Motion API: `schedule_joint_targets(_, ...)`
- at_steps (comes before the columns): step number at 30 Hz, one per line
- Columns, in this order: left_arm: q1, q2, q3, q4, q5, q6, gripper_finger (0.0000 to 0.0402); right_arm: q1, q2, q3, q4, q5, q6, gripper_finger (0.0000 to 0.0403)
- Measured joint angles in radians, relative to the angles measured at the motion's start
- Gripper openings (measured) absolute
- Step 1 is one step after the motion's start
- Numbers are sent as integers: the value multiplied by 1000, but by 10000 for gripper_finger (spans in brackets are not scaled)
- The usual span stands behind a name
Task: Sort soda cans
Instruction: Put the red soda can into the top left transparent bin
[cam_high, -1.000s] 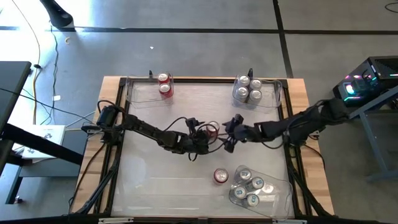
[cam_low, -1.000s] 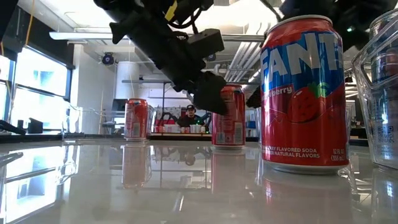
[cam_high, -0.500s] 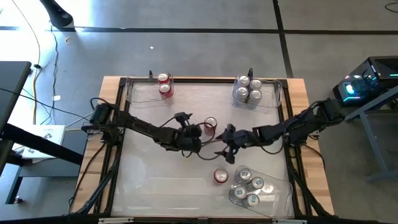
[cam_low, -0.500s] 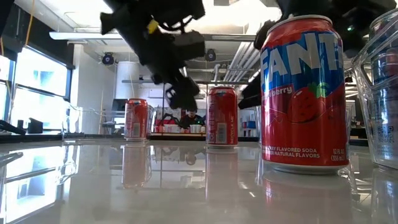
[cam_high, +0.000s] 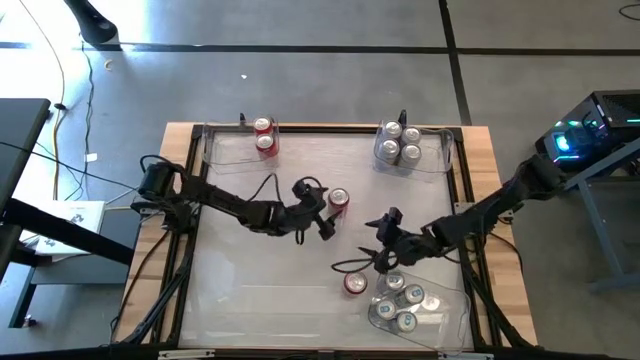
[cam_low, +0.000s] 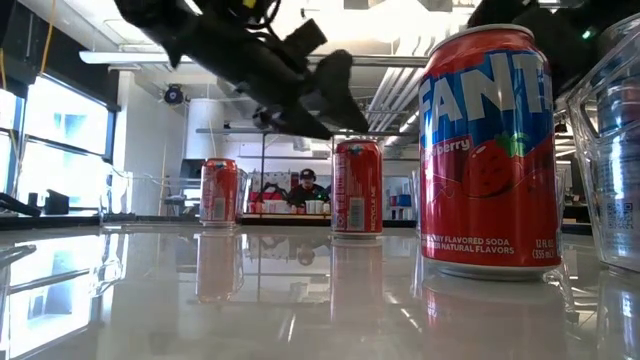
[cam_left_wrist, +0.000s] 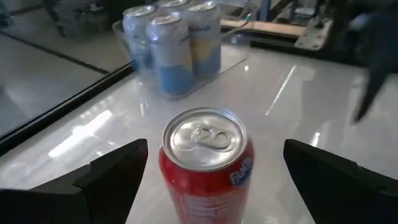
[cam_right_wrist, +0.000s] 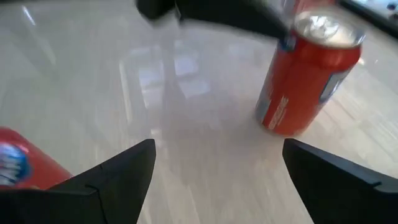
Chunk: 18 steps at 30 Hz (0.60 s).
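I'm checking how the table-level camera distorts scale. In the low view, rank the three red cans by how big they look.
1. Fanta can, largest, but nearest the camera.
2. Middle red can.
3. Left red can, slightly smaller.
Distance drives these differences; their real sizes may match.

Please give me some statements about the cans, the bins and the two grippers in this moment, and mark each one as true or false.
1. The left gripper has open jaws, with the red soda can in the table's middle just ahead of it. True.
2. The right gripper holds a can. False: its jaws are open and empty.
3. The clear plastic bin at the far right corner holds silver-grey cans. True.
4. The red Fanta can near the front bin lies on its side. False: it stands upright.
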Motion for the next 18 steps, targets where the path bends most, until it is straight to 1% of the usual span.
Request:
schedule_joint_targets(3,14,42,28,2,-47,3,369,24,-21,0,-3,58,-6,348)
schedule_joint_targets(6,26,79,56,38,-54,34,369,29,-24,0,-1,89,-7,348)
schedule_joint_targets(12,45,145,99,47,-47,37,369,29,-24,0,-7,91,0,348)
schedule_joint_targets(18,71,163,104,48,-39,36,369,29,-24,0,-7,91,0,348)
